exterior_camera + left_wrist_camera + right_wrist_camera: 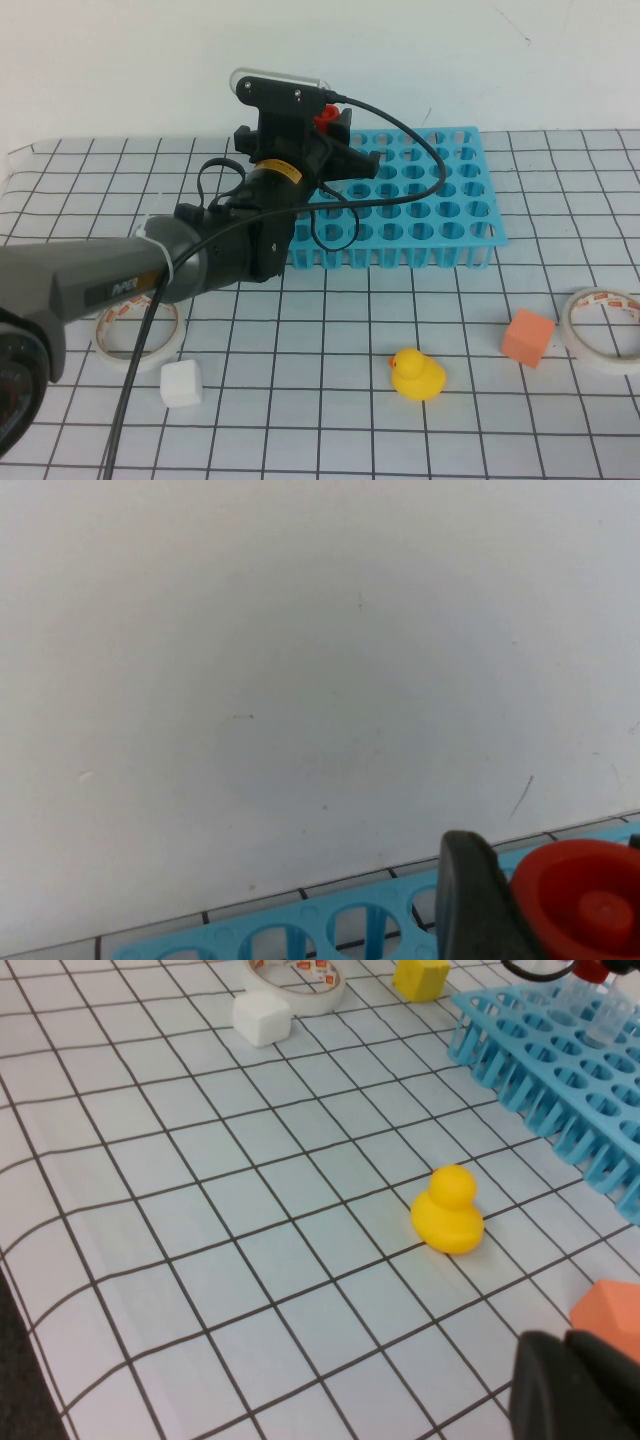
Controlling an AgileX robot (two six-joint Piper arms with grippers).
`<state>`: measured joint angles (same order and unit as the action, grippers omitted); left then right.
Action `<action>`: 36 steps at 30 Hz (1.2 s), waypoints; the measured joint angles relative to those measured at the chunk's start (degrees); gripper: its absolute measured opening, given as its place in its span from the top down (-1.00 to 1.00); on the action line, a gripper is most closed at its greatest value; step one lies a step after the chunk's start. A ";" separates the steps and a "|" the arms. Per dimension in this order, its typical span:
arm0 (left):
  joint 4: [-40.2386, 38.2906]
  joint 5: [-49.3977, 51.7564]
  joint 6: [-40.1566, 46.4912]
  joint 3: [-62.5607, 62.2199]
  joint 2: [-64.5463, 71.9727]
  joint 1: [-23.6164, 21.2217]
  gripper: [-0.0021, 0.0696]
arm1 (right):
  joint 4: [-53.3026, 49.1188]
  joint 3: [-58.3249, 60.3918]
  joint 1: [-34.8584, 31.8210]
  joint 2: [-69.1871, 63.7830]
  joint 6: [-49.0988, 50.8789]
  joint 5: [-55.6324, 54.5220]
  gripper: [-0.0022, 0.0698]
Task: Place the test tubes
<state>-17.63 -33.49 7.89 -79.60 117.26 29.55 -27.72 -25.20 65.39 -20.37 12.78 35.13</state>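
**Over the rack's left end, the left claw holds a red-capped tube**

Nearest the robot, well short of the left claw (328, 126), a white cube (181, 382) and a yellow duck (417, 375) sit on the gridded counter (330, 440). The cube is off to that claw's left, the duck to its right. A little farther out lie a tape roll (168, 350), partly hidden by the left arm (120, 280), an orange block (527, 337) and a second tape roll (598, 298). The block and the second roll are both well to the claw's right. The right claw (572, 1388) is pressed fully together, short of the orange block, with the duck ahead of it. Farther on stands the blue rack (420, 243), beneath the left claw and stretching away to its right. The left claw is closed partway around a clear test tube (603, 1015), near its red cap (585, 900), and holds it over the rack's left end. Whether the tube's tip sits in a hole I cannot tell. Beyond the claw rises the white wall (300, 680).
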 joint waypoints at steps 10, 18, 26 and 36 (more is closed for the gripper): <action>-0.55 2.12 2.99 -0.07 -0.59 0.00 0.23 | 0.00 0.00 0.00 0.00 0.00 0.00 0.94; -0.64 6.41 4.35 -0.07 -1.79 0.00 0.24 | 0.00 0.00 0.00 0.00 0.00 0.00 0.94; -0.79 8.51 4.70 -0.07 -1.69 0.00 0.24 | 0.00 0.00 0.00 0.00 0.00 0.00 0.94; 0.23 9.23 5.31 -0.07 -1.15 0.00 0.14 | 0.00 0.00 0.00 0.00 0.00 0.00 0.94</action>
<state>-17.40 -24.25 13.20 -79.67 116.11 29.55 -27.72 -25.20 65.39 -20.37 12.78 35.13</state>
